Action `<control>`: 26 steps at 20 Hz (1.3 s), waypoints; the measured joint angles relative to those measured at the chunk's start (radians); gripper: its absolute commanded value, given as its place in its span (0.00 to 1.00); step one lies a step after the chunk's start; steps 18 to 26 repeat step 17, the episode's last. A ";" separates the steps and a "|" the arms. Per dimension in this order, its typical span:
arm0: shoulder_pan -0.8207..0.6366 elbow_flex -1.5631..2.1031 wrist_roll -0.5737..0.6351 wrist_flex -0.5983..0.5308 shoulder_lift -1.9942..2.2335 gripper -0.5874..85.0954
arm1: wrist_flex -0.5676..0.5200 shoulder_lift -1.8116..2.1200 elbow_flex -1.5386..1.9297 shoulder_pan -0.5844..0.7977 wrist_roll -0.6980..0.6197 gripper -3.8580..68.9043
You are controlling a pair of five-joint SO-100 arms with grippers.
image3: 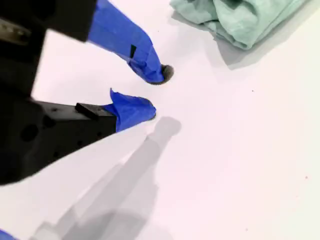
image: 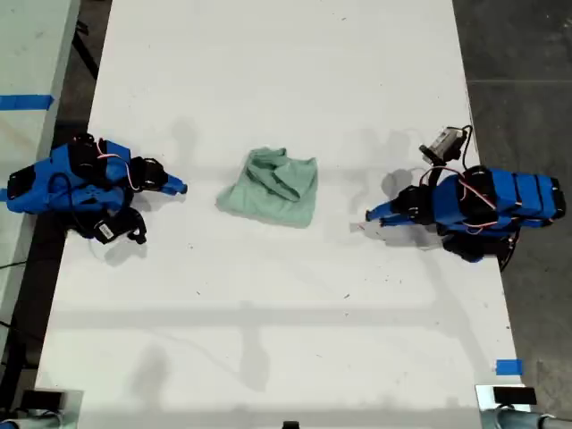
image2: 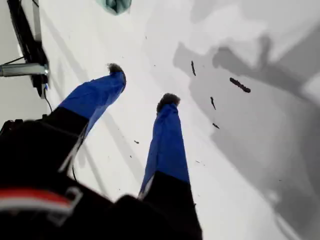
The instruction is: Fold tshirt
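The tshirt (image: 273, 189) lies crumpled and partly folded near the middle of the white table (image: 286, 71), pale mint green. At the exterior view's right, my first gripper (image: 369, 215) points toward it from a short gap away. Its blue fingers are open on nothing (image2: 143, 84), and the tshirt (image2: 116, 5) shows small and far ahead. At the exterior view's left, my second gripper (image: 179, 188) also faces the cloth. It is open and empty (image3: 157, 91), with a corner of the tshirt (image3: 245, 20) just beyond its tips.
A second table (image: 31, 71) with blue tape stands past the exterior view's left edge. A blue tape mark (image: 508, 366) sits near the exterior view's lower right corner. A black stand with a metal bar (image2: 30, 45) rises at the table's edge. Dark specks (image2: 240, 85) dot the surface.
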 measured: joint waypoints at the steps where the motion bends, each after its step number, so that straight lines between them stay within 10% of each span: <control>1: 0.000 0.002 0.000 0.000 0.002 0.08 | -0.003 -0.011 0.000 0.000 -0.035 0.26; 7: 0.023 0.002 0.000 0.000 0.002 0.08 | -0.005 -0.005 0.000 -0.002 -0.618 0.23; 26: 0.023 0.002 0.000 0.000 0.002 0.08 | -0.005 -0.005 0.000 0.005 -0.640 0.20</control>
